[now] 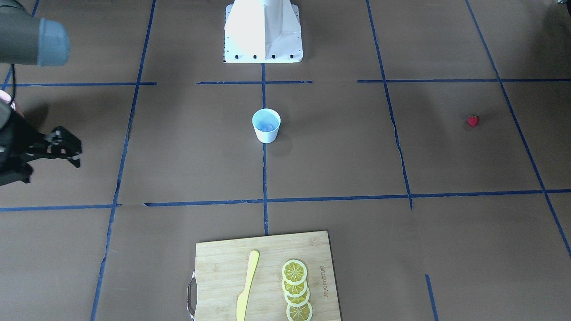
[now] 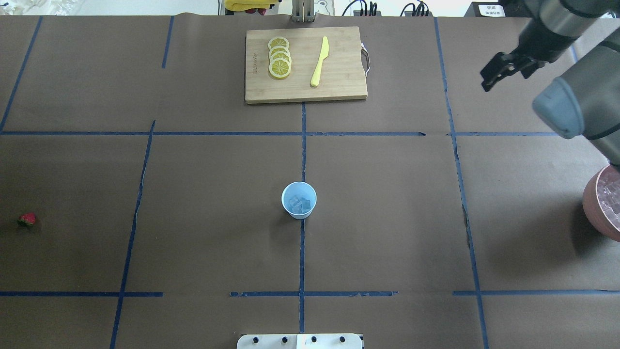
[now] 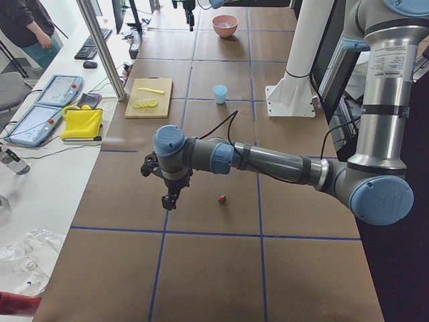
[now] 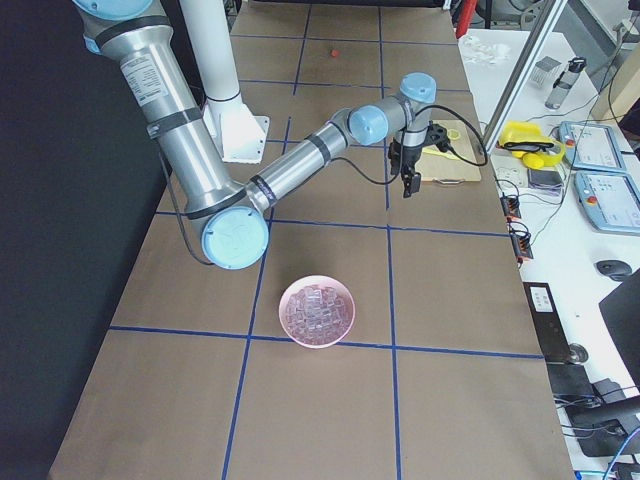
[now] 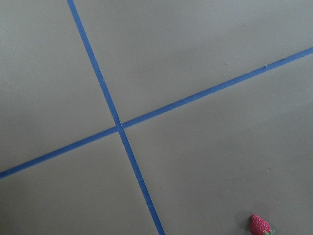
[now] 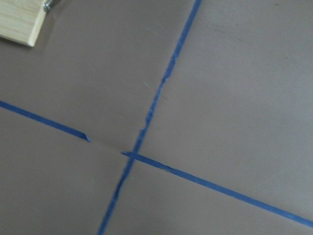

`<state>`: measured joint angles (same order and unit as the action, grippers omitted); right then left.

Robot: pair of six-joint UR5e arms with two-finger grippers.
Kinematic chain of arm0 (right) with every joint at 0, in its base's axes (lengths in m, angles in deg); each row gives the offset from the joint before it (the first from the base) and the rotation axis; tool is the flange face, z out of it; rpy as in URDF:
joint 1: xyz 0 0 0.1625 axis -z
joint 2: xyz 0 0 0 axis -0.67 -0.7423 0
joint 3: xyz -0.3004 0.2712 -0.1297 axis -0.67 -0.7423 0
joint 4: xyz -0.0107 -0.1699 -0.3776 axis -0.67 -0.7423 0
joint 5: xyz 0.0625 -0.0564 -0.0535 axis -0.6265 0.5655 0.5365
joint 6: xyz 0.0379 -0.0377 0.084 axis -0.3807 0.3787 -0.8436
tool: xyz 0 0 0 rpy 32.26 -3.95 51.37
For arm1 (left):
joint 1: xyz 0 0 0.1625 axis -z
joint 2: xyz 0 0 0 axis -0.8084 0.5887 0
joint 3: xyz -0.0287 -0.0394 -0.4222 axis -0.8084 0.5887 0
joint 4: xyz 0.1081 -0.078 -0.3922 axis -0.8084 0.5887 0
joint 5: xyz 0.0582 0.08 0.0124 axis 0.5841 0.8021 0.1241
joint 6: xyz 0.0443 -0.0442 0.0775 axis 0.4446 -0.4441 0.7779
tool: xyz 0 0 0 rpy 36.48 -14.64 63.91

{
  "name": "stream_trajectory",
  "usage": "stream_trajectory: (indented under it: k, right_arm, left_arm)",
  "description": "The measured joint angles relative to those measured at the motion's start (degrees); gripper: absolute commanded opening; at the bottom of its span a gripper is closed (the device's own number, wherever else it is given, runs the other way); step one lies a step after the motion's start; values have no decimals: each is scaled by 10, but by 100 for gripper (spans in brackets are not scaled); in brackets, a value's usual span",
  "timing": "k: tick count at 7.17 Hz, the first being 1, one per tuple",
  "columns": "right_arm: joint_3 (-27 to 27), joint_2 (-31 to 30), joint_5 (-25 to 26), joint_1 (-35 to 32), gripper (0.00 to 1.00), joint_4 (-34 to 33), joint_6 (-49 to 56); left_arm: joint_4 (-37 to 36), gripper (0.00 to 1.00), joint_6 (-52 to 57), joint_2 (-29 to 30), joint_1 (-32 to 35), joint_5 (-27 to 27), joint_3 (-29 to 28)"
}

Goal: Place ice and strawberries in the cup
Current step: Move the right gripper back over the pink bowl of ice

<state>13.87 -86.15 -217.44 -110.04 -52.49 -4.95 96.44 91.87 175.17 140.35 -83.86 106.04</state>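
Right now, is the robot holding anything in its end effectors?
The right end effector is open and empty. The left end effector cannot be judged from this view, but the strawberry lies on the table, apart from it.

Left arm reached out low and nearly level from its base, elbow bent, wrist turned down. Left tool pointed straight down, hanging above the surface, not touching it. It showed only in the left side view, too small to read the jaws. Right arm stretched out from its shoulder at a slant, forearm long, wrist bent down at the end. Right tool hung clear of the surface, pointing down. Its jaws stood apart with nothing between them, and its black fingers were splayed. The two arms were far apart, one out to each side.
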Motion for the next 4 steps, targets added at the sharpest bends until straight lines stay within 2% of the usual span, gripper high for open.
stream_trajectory:
  k: [2,4]
  right_arm:
    - [-1,-107,-37,-106,99,1,185]
    - [-2,-208,-44,-195,99,1,266]
  left_arm:
    - [22,100,0,0,-1,-1,-1]
    - [25,100,1,1,0,-2,-1]
